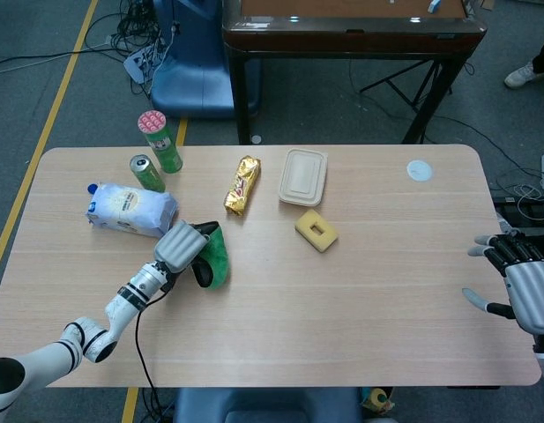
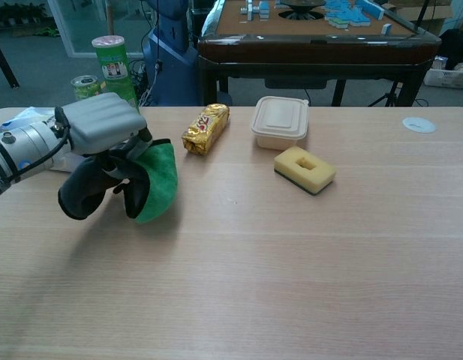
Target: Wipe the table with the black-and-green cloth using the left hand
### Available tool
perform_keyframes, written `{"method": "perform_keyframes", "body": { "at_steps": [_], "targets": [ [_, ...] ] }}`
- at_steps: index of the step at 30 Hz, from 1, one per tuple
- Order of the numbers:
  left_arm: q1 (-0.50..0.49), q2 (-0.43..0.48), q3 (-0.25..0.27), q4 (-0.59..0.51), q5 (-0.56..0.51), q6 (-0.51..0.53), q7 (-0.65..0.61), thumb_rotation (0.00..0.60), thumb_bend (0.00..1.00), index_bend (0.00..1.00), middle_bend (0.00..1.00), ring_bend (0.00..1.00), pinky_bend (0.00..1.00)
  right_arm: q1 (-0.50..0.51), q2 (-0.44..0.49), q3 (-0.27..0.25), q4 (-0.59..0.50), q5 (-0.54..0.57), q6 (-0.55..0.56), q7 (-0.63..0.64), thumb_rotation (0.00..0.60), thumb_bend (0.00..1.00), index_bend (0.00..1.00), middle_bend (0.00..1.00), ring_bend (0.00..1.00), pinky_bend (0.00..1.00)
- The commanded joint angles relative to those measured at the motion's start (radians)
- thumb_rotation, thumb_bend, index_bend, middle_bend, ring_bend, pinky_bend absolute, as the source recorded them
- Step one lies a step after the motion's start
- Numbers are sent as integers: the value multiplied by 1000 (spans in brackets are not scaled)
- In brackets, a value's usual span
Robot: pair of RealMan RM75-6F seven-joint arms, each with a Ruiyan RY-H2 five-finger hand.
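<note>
A wide stretch of bare desk [image 1: 368,300] is seen from the middle to the near edge and across to the right edge, with only a small white disc [image 1: 419,170] lying near the far right corner. The other things are gathered toward the far left: a blue-and-white packet [image 1: 130,210], a green can [image 1: 146,172] and a tall green tube [image 1: 160,141] stand or lie well in from the left edge, while a gold wrapper [image 1: 242,184], a beige lidded box [image 1: 303,177] and a yellow sponge [image 1: 316,230] are set near the middle of the far half.

The black-and-green cloth [image 2: 145,182] is held by the left hand [image 2: 102,127], just beside the near end of the blue-and-white packet and near the gold wrapper. The fingers [image 2: 133,154] are curled downward around the cloth, which bunches and hangs beneath the palm; whether the cloth's lower edge touches the desk cannot be told. The left arm is stretched from the near left corner diagonally toward the packet, with the back of the hand turned upward.

The right hand [image 1: 518,273] is held at the right edge of the desk, well apart from everything, with nothing in it and its fingers [image 1: 483,249] spread.
</note>
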Motion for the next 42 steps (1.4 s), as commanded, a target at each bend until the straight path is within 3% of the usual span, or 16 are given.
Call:
{"method": "perform_keyframes", "body": {
  "at_steps": [1, 3, 6, 7, 10, 17, 23, 29, 42],
  "targets": [
    [1, -14, -18, 21, -25, 1, -8, 600, 201, 501, 565, 584, 869, -2, 0, 0, 3, 1, 3, 4, 600, 237, 361, 283, 212, 244],
    [6, -18, -23, 22, -51, -18, 23, 600, 201, 343, 415, 465, 796, -4, 0, -1, 5, 3, 5, 7, 600, 237, 361, 283, 212, 244],
    [15, -10, -39, -18, -104, -55, 70, 600, 201, 82, 148, 209, 528, -6, 0, -2, 8, 4, 5, 10, 600, 238, 361, 283, 212, 244],
    [17, -4, -43, -36, -115, -59, 68, 600, 200, 35, 84, 153, 457, -6, 0, -2, 9, 3, 5, 11, 600, 238, 361, 283, 212, 244],
    [29, 17, -55, -84, -144, -60, 73, 600, 199, 0, 4, 85, 367, -5, -1, -2, 9, 1, 6, 11, 600, 238, 360, 283, 212, 244],
    [90, 109, -73, -259, -203, -24, 18, 600, 199, 0, 0, 87, 356, -2, -3, -2, 13, 6, -3, 12, 600, 238, 361, 283, 212, 244],
    [153, 206, -53, -398, -203, 21, -66, 600, 199, 0, 0, 98, 356, 12, -7, -1, 16, 14, -32, 10, 600, 238, 361, 283, 212, 244],
    [222, 268, -22, -480, -176, 114, -64, 600, 199, 0, 0, 98, 355, 23, -13, 1, 22, 20, -47, 11, 600, 237, 361, 283, 212, 244],
    [418, 394, -10, -622, -265, 312, -56, 600, 199, 51, 11, 99, 355, 39, -27, -11, 48, 26, -89, 20, 600, 238, 361, 283, 212, 244]
  ]
}}
